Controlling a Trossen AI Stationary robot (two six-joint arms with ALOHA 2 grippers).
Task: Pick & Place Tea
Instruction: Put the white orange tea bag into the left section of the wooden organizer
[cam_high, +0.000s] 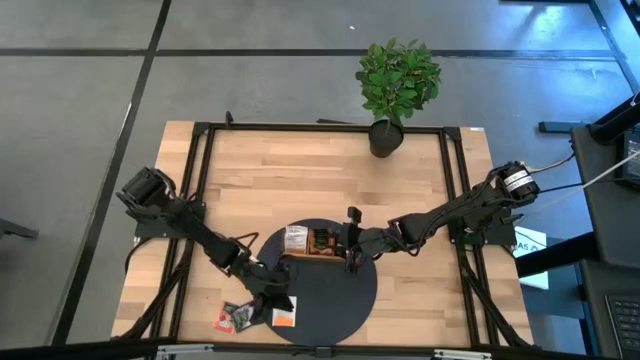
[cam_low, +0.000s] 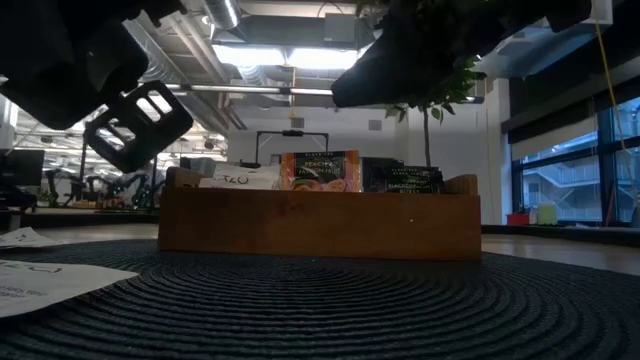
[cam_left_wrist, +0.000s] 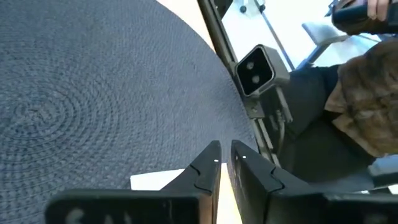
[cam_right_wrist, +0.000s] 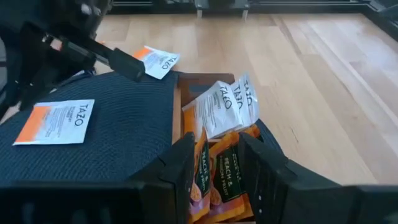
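From above, the brown wooden compartment tray (cam_high: 318, 254) sits just left of the frame's centre on the dark round woven mat (cam_high: 335, 300), on the pale wooden surface (cam_high: 300, 170). The right pincer (cam_high: 352, 258) hangs at the tray's right end. The left pincer (cam_high: 275, 297) is lower left of the tray, just above the loose white-and-orange sachet (cam_high: 284, 318). A dark sachet (cam_high: 235, 317) lies further left, off the mat. We judge the two arms near enough that a sideways swing could make them touch.

From the low camera, the upright orange sachet (cam_low: 320, 170) and its neighbours stick up above the tray's front wall. A pincer passing low could catch them and drag them out.

In the left wrist picture, the left pincer is drawn together to a thin slit, and we see nothing clearly held. A white sachet corner (cam_left_wrist: 155, 180) shows at the lower left of the frame. A sachet this flat on a ribbed mat may slide away rather than lift.

In the right wrist picture, the right pincer stands apart, straddling the orange peach sachets (cam_right_wrist: 217, 180) in the tray at the frame's bottom. The leaning white sachets (cam_right_wrist: 224, 106) sit just above them. If it closes here it may take several at once, or knock the leaning ones over the rim.
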